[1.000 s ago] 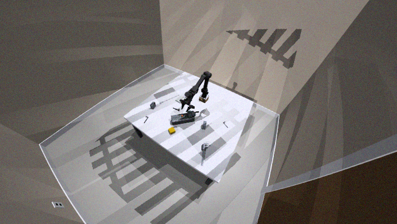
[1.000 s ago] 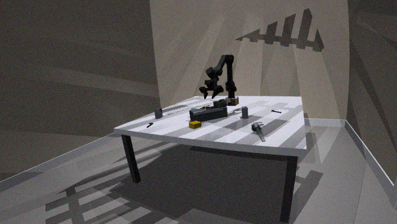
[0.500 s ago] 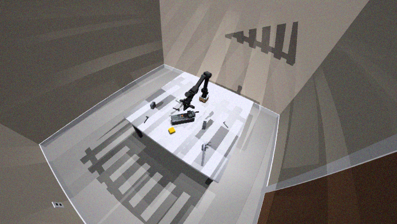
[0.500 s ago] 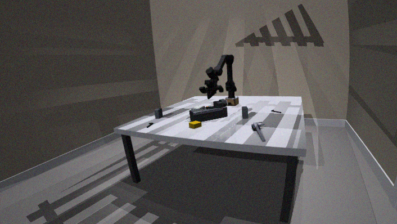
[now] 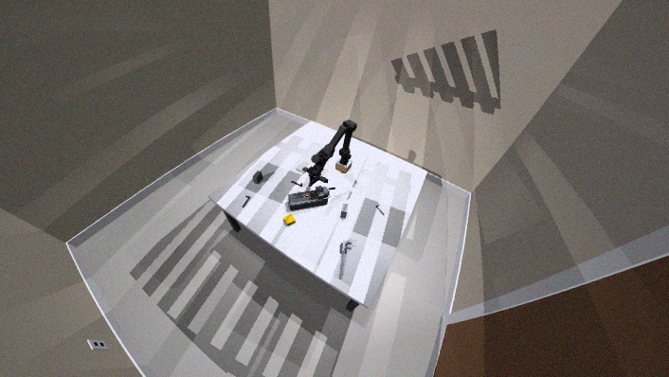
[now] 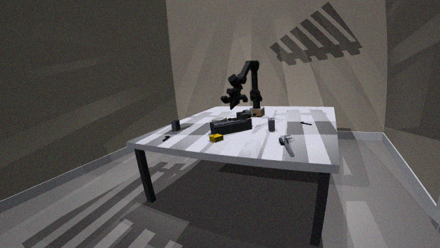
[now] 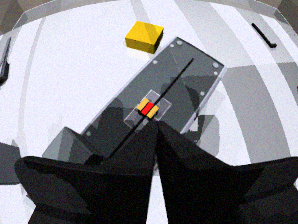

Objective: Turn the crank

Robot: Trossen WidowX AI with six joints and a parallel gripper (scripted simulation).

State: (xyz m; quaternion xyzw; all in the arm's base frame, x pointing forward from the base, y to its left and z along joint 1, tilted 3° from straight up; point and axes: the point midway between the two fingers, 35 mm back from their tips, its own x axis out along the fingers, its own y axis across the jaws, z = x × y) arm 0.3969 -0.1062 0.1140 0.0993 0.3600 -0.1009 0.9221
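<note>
The machine (image 5: 308, 202) (image 6: 231, 127) (image 7: 167, 65) is a long dark grey box with a slot along its top. The slide's red pointer (image 7: 147, 108) sits between two brass marks, one brass mark (image 7: 141, 106) on one side and a second brass mark (image 7: 152, 113) on the other; it looks about level with them, but a small offset cannot be told. My gripper (image 5: 311, 184) (image 6: 231, 108) (image 7: 154, 127) is shut and empty, above the machine on the arm's side. A thin dark part (image 5: 332, 188), apparently the crank, sticks out at the machine's right end; its handle is not clear in the wrist view.
A yellow block (image 5: 289, 220) (image 6: 216, 138) (image 7: 144, 36) lies near the machine. A grey block (image 5: 344, 211) (image 6: 271, 124) stands to its right, a dark block (image 5: 258, 177) (image 6: 176, 125) to its left. Two hex keys (image 5: 245, 201) (image 5: 380, 209) and a caliper (image 5: 342, 262) (image 6: 288, 146) lie farther out.
</note>
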